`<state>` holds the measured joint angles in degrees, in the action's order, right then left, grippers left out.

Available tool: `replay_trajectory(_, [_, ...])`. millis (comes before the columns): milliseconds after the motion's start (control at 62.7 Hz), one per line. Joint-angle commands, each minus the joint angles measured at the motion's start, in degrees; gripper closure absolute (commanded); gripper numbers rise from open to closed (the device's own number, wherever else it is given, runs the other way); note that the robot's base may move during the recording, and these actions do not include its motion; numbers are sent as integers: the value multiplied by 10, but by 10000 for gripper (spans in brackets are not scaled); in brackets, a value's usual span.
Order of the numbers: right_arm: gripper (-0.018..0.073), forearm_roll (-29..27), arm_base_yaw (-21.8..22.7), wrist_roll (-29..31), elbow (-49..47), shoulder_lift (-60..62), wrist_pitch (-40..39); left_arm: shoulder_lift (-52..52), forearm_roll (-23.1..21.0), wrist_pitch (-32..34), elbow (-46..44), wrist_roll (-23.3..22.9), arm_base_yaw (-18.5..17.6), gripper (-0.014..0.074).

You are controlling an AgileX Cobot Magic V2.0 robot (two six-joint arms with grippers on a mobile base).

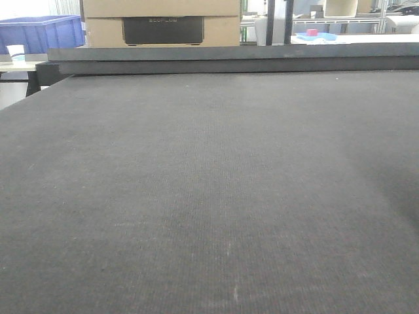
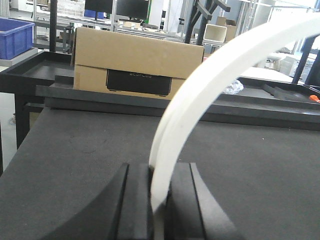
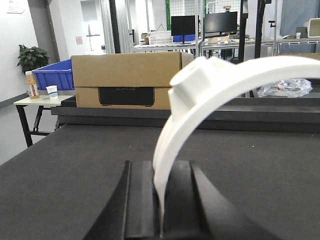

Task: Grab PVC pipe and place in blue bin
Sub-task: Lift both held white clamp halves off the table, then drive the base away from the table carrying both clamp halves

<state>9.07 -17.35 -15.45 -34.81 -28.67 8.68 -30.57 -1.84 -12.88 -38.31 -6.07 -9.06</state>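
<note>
In the right wrist view, my right gripper (image 3: 160, 170) is shut on the lower end of the PVC pipe (image 3: 215, 85). This thick white curved piece arches up and to the right and carries a squared tab on its outer side. My left gripper (image 2: 160, 172) is shut on another white curved band (image 2: 200, 95), smooth and arching up to the right. The blue bin (image 3: 50, 75) stands beyond the table's far left corner, also in view as the blue bin (image 1: 39, 33) and the blue bin (image 2: 15, 35). Neither gripper nor either white piece shows in the front view.
A dark felt table (image 1: 209, 196) ends at a raised black ledge (image 1: 229, 59). Behind it stands a cardboard box (image 3: 125, 80). A bottle (image 3: 32, 84) and a cup (image 3: 51, 91) sit on a small side table at the left. A clear plastic bag (image 3: 287, 87) lies at the far right.
</note>
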Motion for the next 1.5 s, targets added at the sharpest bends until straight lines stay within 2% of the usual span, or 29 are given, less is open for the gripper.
replay_trajectory(0, [727, 7, 0, 5, 2, 3, -16, 4, 1, 18, -1, -2, -2, 707])
replay_trajectory(1483, [727, 7, 0, 5, 2, 3, -17, 4, 1, 18, -1, -2, -2, 707])
